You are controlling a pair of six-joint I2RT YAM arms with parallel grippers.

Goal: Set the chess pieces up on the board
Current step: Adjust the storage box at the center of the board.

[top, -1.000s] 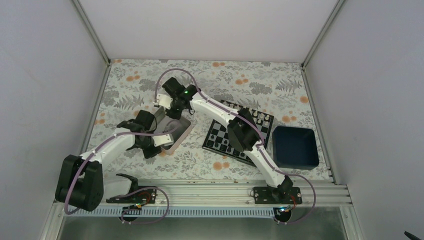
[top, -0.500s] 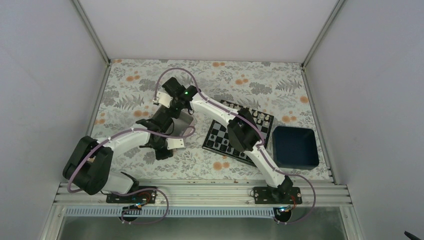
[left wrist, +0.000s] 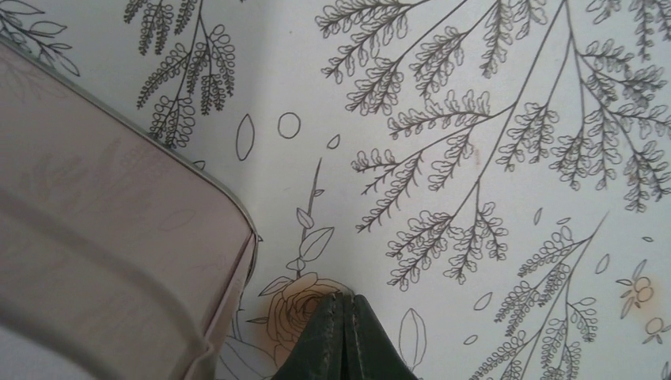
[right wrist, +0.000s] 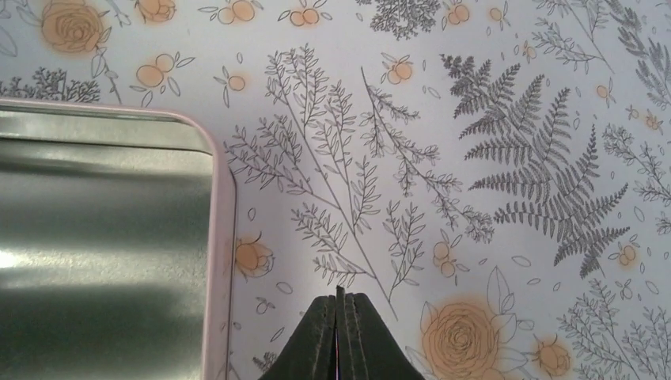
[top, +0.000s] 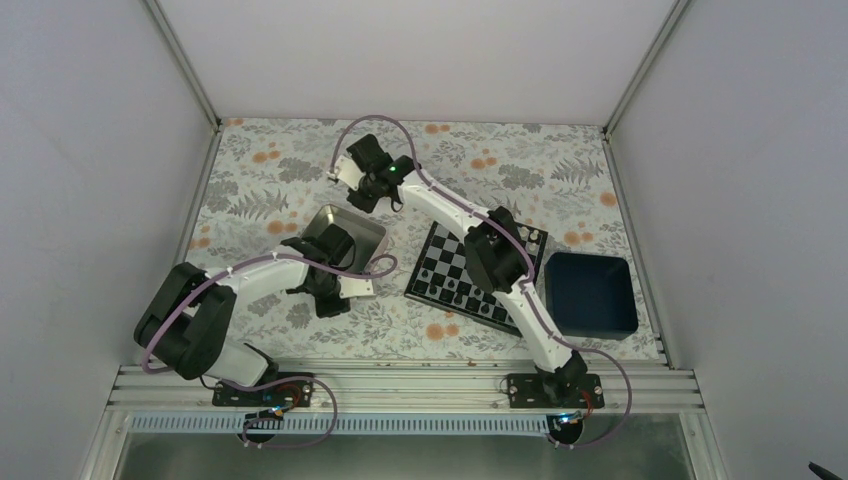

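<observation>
Right of centre sits the board (top: 440,265), skewed; the silver tin (top: 345,232) lies just left of it; left gripper (left wrist: 345,321), by the tin's near corner, looks like the nearer one; right gripper (right wrist: 339,317) hangs past the tin's far side; both clenched on nothing; tiny chess pieces (top: 458,290) dot the board's near rows.

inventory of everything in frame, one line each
board: one, black and silver-white checks, mid-table, partly under the right arm
chess pieces: too small to count, dark, board's near edge
white figures: too small to count, board's far corner
tin: one, silver, left of board
tray: one, dark blue, right of board
tablecloth: one, floral
left gripper: shut, over cloth by the tin's corner
right gripper: shut, over cloth beside tin
</observation>
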